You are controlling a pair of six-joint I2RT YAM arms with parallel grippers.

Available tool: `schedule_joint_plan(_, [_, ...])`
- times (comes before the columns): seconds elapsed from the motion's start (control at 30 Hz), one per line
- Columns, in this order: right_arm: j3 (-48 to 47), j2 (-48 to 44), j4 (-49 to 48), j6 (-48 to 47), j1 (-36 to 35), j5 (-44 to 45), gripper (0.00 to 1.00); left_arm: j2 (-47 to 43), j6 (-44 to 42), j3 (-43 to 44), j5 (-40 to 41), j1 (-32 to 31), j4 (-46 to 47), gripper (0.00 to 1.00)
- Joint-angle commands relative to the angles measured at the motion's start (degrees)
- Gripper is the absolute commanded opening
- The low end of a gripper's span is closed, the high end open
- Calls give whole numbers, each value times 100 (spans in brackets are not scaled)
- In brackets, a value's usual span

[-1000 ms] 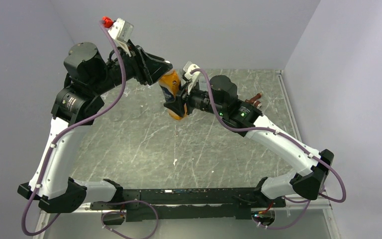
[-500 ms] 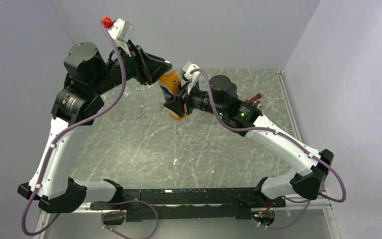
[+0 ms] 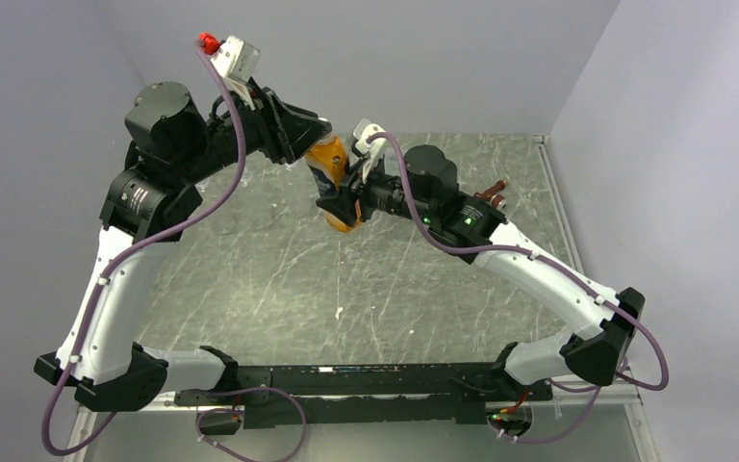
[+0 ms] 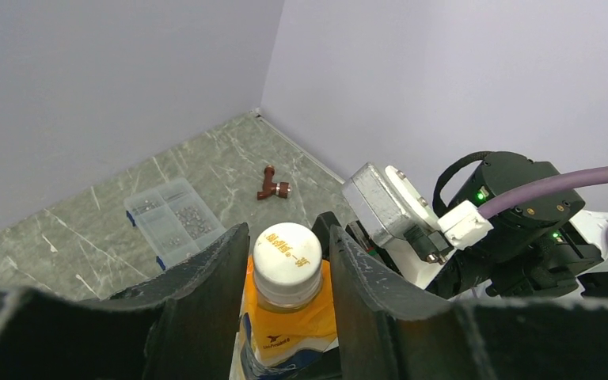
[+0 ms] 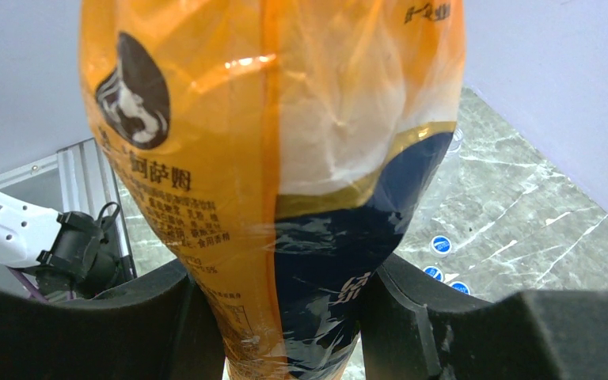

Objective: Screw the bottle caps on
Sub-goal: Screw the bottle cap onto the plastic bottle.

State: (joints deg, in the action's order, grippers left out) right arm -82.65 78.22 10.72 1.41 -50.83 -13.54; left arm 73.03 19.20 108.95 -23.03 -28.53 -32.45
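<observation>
An orange bottle (image 3: 332,181) with a dark blue label band hangs in the air over the far middle of the table. My right gripper (image 3: 344,200) is shut on its lower body, with the label (image 5: 285,158) filling the right wrist view between my fingers (image 5: 285,273). My left gripper (image 3: 316,152) is at the bottle's top. In the left wrist view its fingers (image 4: 222,269) close on a white cap (image 4: 287,252) that sits on the neck. Three small blue caps (image 5: 441,244) lie on the table behind the bottle.
A flat clear compartment box (image 4: 174,218) with small parts lies near the far wall. A small brown object (image 4: 271,184) lies by the far right corner and also shows in the top view (image 3: 493,195). Walls enclose the table on three sides.
</observation>
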Motion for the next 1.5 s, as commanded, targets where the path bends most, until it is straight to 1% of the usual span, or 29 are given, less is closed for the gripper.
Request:
schedule_joint_plan(0.0, [-299, 14, -108, -79, -34, 31, 0, -1, -56, -5, 40, -21, 39, 46])
schedule_joint_plan(0.47, [-401, 54, 9, -88, -32, -32, 0, 36, -148, -31, 76, -21, -51, 46])
schedule_joint_plan(0.63, [-384, 45, 0, -88, -32, -55, 0, -1, -148, -61, 53, -21, -11, 37])
schedule_joint_plan(0.73, [-398, 50, 12, -84, -32, -156, 0, 0, -172, -62, -34, -21, -7, 28])
schedule_joint_plan(0.8, [-407, 26, 18, -86, -32, -432, 0, -13, -188, -89, -130, -21, 1, 20])
schedule_joint_plan(0.9, [-450, -41, 32, -88, 24, -1031, 0, -42, -180, -152, -492, -21, 87, 14])
schedule_joint_plan(1.0, [-498, -88, -63, -7, 221, -2068, 0, -55, -152, -182, -1091, -21, 221, 10])
schedule_joint_plan(1.07, [-367, -197, -378, 202, 426, -2966, 0, -125, -100, -294, -1590, -21, 457, 10])
schedule_joint_plan(1.2, [-54, -442, -1423, 1011, 814, -4457, 0, -182, 83, -376, -2529, -21, 839, 8])
schedule_joint_plan(1.3, [-66, -478, -1725, 1266, 890, -5119, 0, -137, 290, -375, -3165, -21, 1099, 7])
schedule_joint_plan(1.47, [-151, -479, -1877, 1467, 890, -5667, 0, -106, 626, -416, -3891, -21, 1525, 7])
